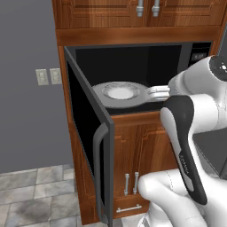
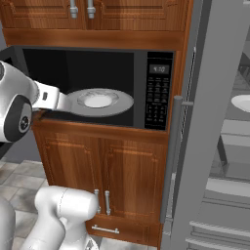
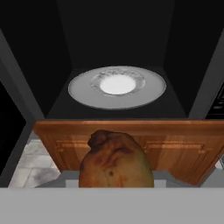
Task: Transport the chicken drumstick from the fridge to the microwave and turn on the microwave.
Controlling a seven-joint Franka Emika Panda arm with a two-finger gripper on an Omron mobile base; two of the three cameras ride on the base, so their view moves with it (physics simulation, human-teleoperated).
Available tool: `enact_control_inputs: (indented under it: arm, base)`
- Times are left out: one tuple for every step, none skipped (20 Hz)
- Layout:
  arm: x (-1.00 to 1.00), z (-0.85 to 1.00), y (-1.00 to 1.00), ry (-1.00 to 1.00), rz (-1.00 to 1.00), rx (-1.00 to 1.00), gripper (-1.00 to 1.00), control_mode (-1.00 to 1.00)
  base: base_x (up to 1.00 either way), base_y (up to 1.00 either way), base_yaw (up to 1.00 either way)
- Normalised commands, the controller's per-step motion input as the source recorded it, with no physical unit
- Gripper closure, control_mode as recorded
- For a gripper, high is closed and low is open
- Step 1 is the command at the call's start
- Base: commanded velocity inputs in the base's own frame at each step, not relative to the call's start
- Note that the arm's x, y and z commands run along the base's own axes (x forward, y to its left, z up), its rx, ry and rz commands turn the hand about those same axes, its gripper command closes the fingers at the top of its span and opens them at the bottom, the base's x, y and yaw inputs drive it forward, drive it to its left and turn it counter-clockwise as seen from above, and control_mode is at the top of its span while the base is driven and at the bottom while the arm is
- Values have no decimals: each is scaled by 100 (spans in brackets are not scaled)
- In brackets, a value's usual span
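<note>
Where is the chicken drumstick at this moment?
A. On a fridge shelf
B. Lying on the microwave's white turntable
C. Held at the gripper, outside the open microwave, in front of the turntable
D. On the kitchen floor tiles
C: in the hand view the chicken drumstick sits close at the gripper, shut on it, before the wooden ledge, while the turntable inside the open microwave is bare.

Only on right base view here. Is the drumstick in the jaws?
Observer: Yes. The hand view shows the chicken drumstick gripped in the jaws.
Operator: On the turntable yet?
Observer: No. It sits short of the turntable, in front of the wooden cabinet edge below it.
Operator: Door clearance?
Observer: The left base view shows the microwave door swung wide open to the left.
</note>
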Motion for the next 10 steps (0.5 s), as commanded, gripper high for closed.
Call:
enact_control_inputs:
  arm:
    - [32,-29,-1,-3,0,0,100,-100]
    - [32,-33,0,-4,0,0,100,-100]
    - [31,-32,0,-4,0,0,100,-100]
    - [28,-35,0,-6,0,0,100,-100]
    - [26,-37,0,-6,0,0,100,-100]
    - [29,-36,0,-6,0,0,100,-100]
    - [33,-33,0,-7,0,0,100,-100]
    - [38,-27,-1,-10,0,0,100,-100]
    - [39,-22,0,-11,0,0,100,-100]
    - [40,-7,0,-13,1,0,100,-100]
  base:
    - [0,0,0]
    - [0,0,0]
    - [0,0,0]
    - [0,0,0]
    - [0,0,0]
    - [0,0,0]
    - [0,0,0]
    - [0,0,0]
    - [0,0,0]
    - [0,0,0]
